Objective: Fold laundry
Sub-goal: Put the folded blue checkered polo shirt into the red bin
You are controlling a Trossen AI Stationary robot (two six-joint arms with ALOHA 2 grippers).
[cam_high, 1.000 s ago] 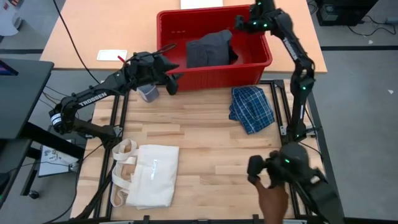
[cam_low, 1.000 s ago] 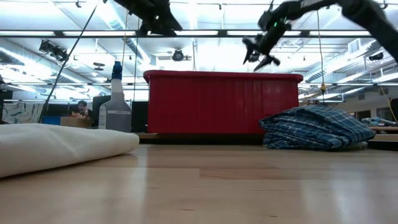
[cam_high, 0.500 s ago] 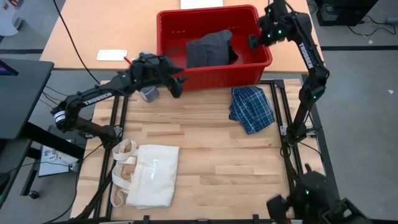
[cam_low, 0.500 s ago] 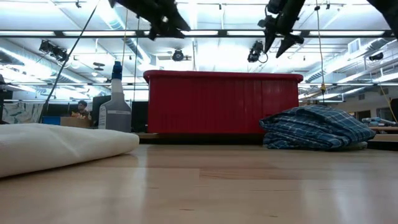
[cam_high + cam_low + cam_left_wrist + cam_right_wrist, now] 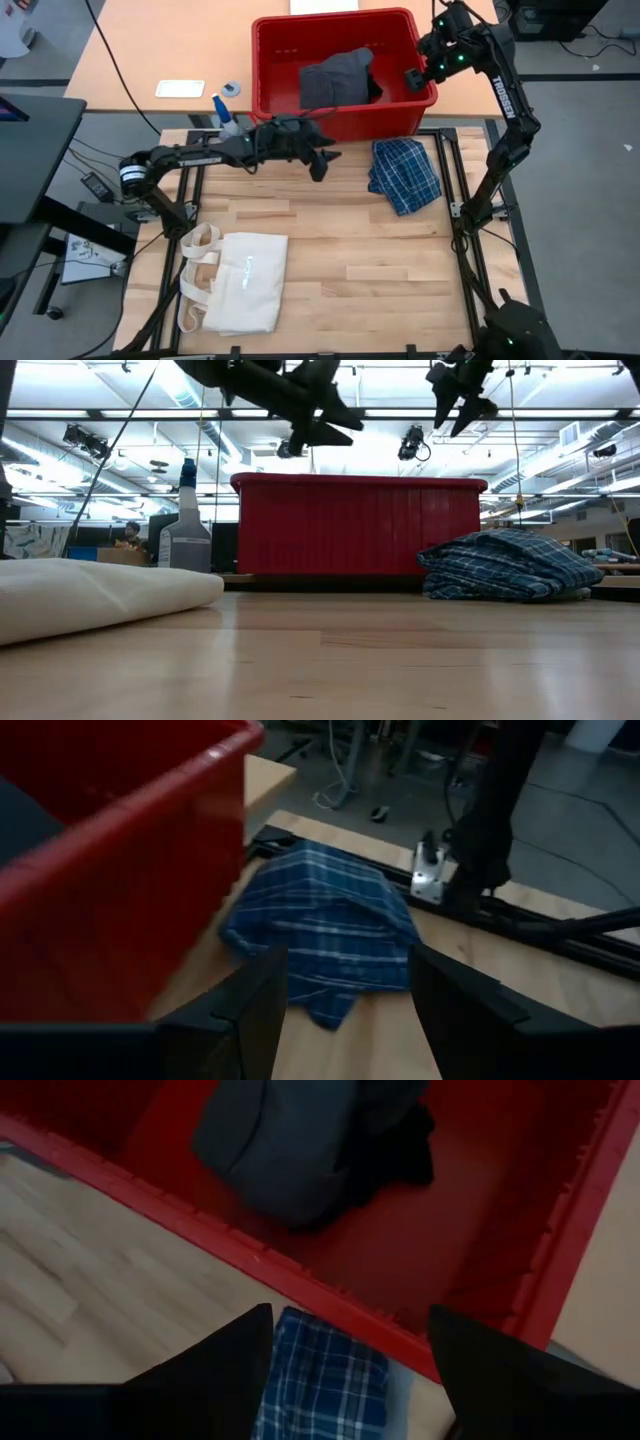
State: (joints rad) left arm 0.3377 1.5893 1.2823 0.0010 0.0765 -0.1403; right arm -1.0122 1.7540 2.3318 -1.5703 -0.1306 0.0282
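Observation:
The blue-and-white plaid garment point(image 5: 404, 173) lies crumpled on the table in front of the red basket point(image 5: 268, 70); it also shows in the low view point(image 5: 515, 565) and the left wrist view point(image 5: 325, 925). Dark charcoal and grey garments point(image 5: 338, 78) lie inside the basket. My left gripper point(image 5: 326, 160) hangs open above the table, left of the plaid garment, pointing at it. My right gripper point(image 5: 414, 76) hangs open above the basket's right wall, with the garments in the basket point(image 5: 300, 1140) and the plaid garment point(image 5: 320, 1375) below it.
A cream canvas tote bag point(image 5: 234, 281) lies flat at the table's near left. A spray bottle point(image 5: 224, 110) stands left of the basket. Bare wood lies between the tote and the plaid garment. A second table stands behind the basket.
My left gripper has swung from the basket's left front corner toward the table's right, along the basket's front wall, ending close to the plaid garment. My right gripper has moved from over the basket's far right part toward its right wall. A hand at the near edge has withdrawn.

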